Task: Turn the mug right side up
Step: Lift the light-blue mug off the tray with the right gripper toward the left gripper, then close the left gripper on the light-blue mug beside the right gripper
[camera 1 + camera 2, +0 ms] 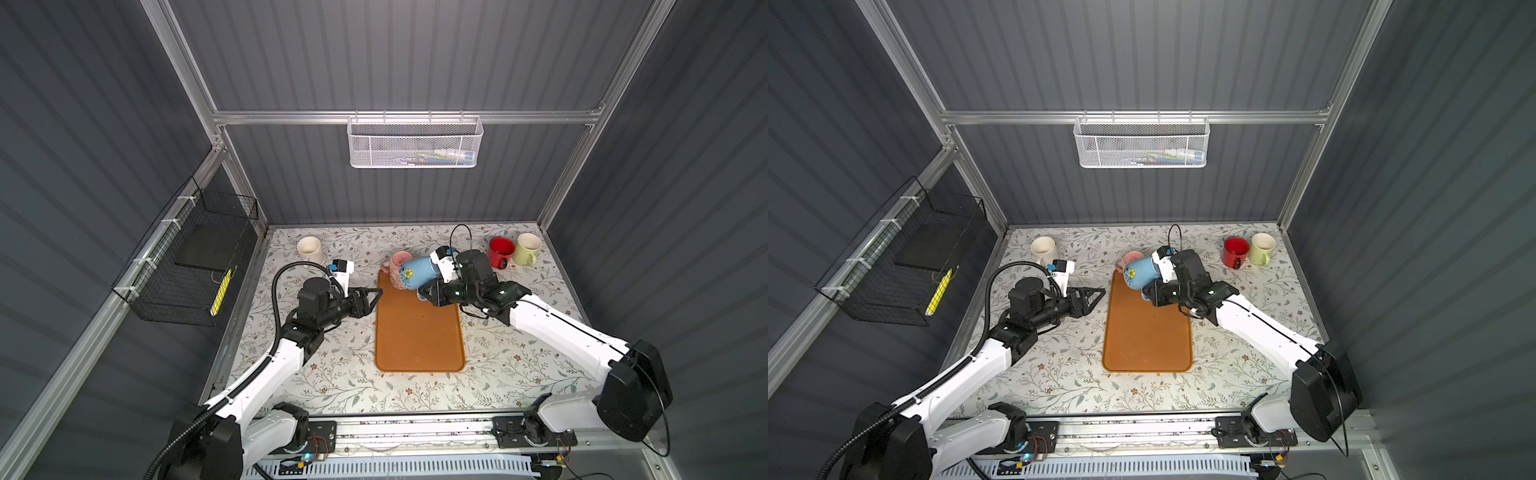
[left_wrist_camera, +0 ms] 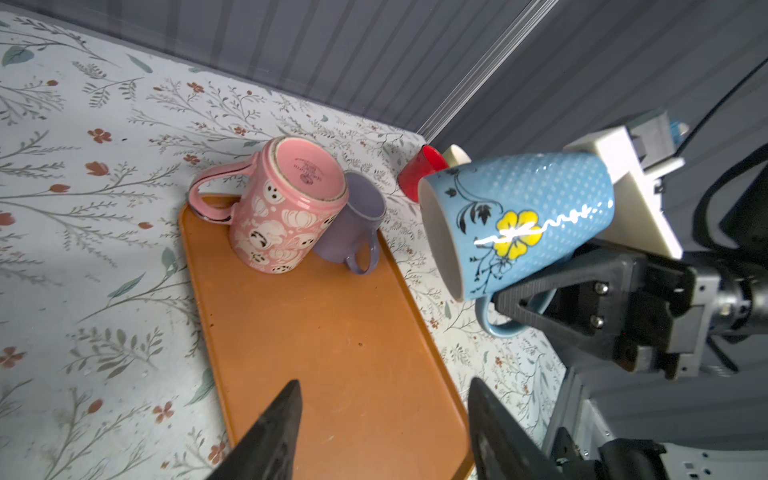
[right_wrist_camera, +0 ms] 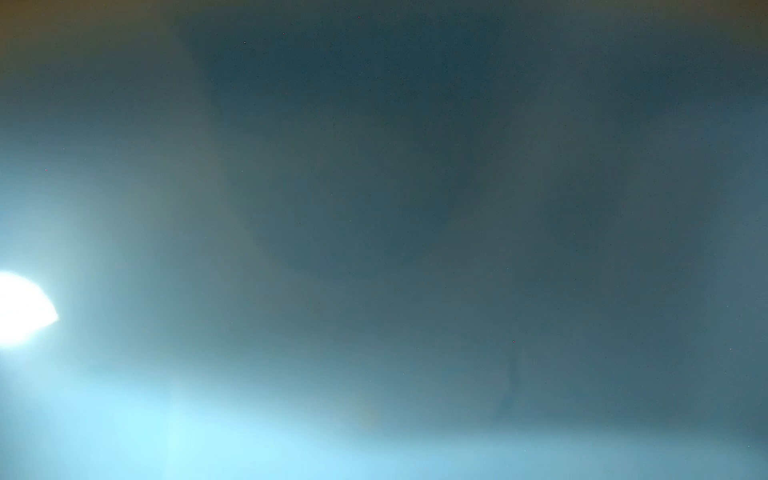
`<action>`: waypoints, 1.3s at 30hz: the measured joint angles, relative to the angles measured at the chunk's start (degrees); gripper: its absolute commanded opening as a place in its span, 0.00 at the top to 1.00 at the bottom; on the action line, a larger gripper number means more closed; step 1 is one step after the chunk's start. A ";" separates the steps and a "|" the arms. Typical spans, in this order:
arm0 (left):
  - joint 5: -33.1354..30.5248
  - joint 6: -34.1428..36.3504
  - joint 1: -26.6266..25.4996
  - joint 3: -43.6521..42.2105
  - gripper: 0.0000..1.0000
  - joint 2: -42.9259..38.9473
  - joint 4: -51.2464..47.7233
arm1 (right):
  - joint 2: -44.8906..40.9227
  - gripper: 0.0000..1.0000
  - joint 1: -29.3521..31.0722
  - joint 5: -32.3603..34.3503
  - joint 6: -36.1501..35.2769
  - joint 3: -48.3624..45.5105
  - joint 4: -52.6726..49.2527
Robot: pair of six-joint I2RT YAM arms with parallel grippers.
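Observation:
A blue dotted mug (image 1: 415, 272) (image 1: 1140, 272) (image 2: 519, 224) with a yellow flower hangs on its side above the far end of the orange tray (image 1: 419, 340) (image 1: 1146, 340) (image 2: 332, 332), mouth pointing left. My right gripper (image 1: 424, 292) (image 1: 1148, 293) (image 2: 515, 309) is shut on its handle. The right wrist view is only a blue blur. My left gripper (image 1: 376, 295) (image 1: 1099, 293) (image 2: 384, 386) stands open and empty at the tray's left edge. A pink mug (image 1: 397, 261) (image 2: 286, 208) sits bottom-up and tilted on the tray's far end.
A purple mug (image 2: 357, 224) props the pink one. Red (image 1: 500, 251) and pale green (image 1: 528, 248) mugs stand at the back right, a white mug (image 1: 309, 249) at the back left. A black wire basket (image 1: 195, 266) hangs on the left wall, a white mesh basket (image 1: 415, 143) on the back wall.

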 measured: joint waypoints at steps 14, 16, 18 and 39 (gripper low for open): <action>14.14 -6.67 0.61 3.93 0.37 8.11 15.28 | -1.66 1.00 -1.92 -10.25 2.75 -1.92 5.73; 15.28 -7.54 0.61 4.63 0.37 8.76 17.31 | -1.66 1.00 -1.92 -11.43 2.80 -1.90 6.16; 16.17 -8.63 0.61 5.09 0.37 9.38 19.78 | -1.66 1.00 -1.92 -12.41 2.86 -1.90 6.56; 20.04 -21.59 0.42 5.33 0.40 13.66 38.49 | -2.84 1.00 -1.92 -17.97 5.18 -2.08 14.14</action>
